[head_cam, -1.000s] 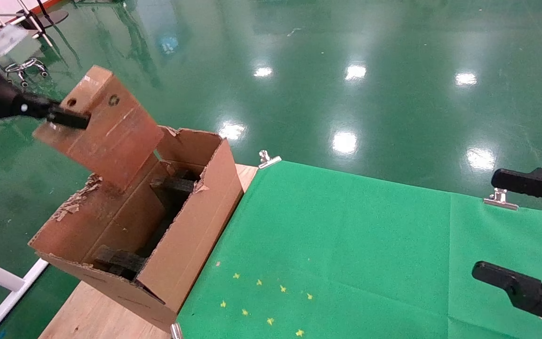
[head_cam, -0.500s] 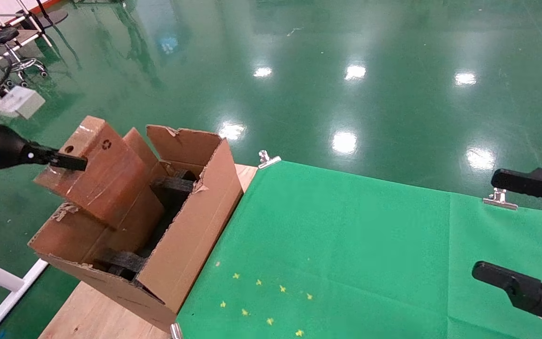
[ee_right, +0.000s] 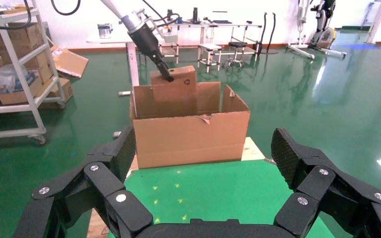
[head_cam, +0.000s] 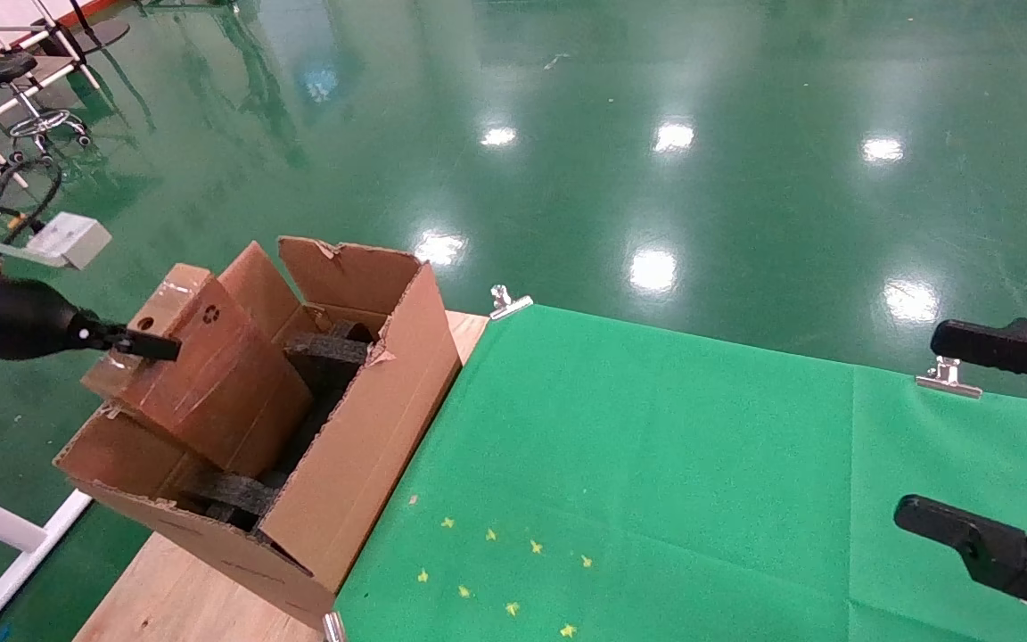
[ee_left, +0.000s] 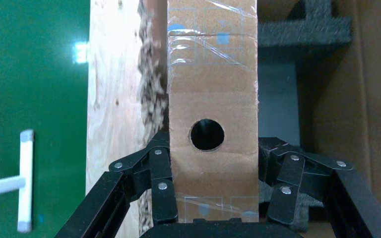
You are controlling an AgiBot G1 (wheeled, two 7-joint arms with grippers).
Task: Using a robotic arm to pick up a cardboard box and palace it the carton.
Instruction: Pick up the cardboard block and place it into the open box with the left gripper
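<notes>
The small sealed reddish-brown cardboard box (head_cam: 201, 379) sits tilted, its lower end sunk inside the large brown corrugated carton (head_cam: 362, 446) and its upper end — the face with the round hole — rising above the carton's rim. Clear tape runs across its narrow face in the left wrist view (ee_left: 212, 124). The left pincer (head_cam: 150, 346) is clamped on the upper end of the box, one black finger (ee_left: 161, 186) pressed to each side of the holed face. Dark grey foam pieces (head_cam: 328, 349) lie inside the carton, beside and beneath the box. The carton stands on the bare wooden end of the table (head_cam: 184, 597), its tall flaps upright and one edge torn; a green cloth (head_cam: 656, 464) covers the rest, held by silver clips (head_cam: 508, 303).

The right pincer (head_cam: 981, 437) hangs at the table's far right — well apart from the carton — with its black fingers spread wide and nothing between them.
</notes>
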